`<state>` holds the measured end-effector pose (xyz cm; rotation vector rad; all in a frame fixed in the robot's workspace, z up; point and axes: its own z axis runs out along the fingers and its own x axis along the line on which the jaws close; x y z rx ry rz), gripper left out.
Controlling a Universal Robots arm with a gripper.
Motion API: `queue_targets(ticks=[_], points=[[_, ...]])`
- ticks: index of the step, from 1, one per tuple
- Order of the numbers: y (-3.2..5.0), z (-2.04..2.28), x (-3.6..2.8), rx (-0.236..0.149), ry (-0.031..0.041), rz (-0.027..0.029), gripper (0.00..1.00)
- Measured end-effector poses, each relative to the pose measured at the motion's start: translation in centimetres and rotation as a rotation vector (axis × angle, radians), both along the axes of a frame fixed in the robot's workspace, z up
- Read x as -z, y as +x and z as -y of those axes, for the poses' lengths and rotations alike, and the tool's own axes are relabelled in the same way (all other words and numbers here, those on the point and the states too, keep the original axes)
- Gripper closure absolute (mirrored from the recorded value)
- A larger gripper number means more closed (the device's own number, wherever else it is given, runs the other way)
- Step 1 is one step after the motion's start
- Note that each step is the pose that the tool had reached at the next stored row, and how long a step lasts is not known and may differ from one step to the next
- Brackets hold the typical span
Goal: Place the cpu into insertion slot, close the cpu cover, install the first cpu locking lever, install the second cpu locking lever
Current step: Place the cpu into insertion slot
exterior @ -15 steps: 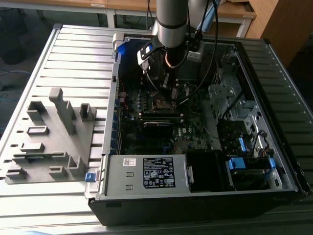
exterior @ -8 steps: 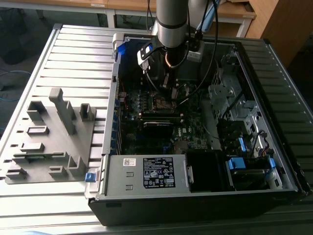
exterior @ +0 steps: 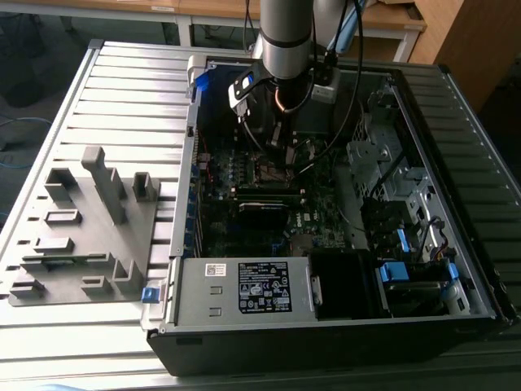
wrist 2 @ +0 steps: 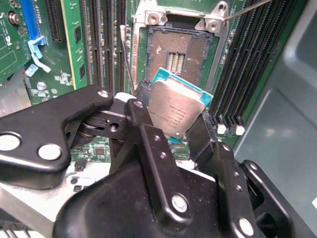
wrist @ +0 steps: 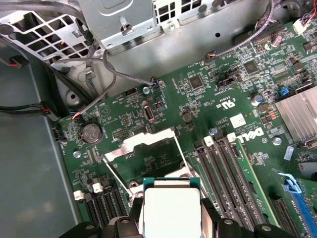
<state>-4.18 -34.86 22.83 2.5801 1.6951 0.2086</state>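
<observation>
1 corner of the chip is hidden by the gripper clenched on it; its silver, teal-rimmed top is seen tilted over the bare socket.

The insertion slot lies open, and the way down to it is clear past the cpu, which the pincer clamps tilted close by. Room is tight at the sides. Long black memory slots flank the socket on both sides, and a thin locking lever stands along one edge of it. In the first wrist view the cpu cover is tipped back off the socket, out of the path. In the exterior view the case walls and the drive cage hem in the arm, while the case is open from above.
</observation>
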Motion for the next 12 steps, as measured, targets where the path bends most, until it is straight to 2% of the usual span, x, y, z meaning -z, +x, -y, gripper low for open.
queue_targets(ticks=[12], points=[[0.0,0.0,0.0,0.0,-0.0077,0.0,0.46]])
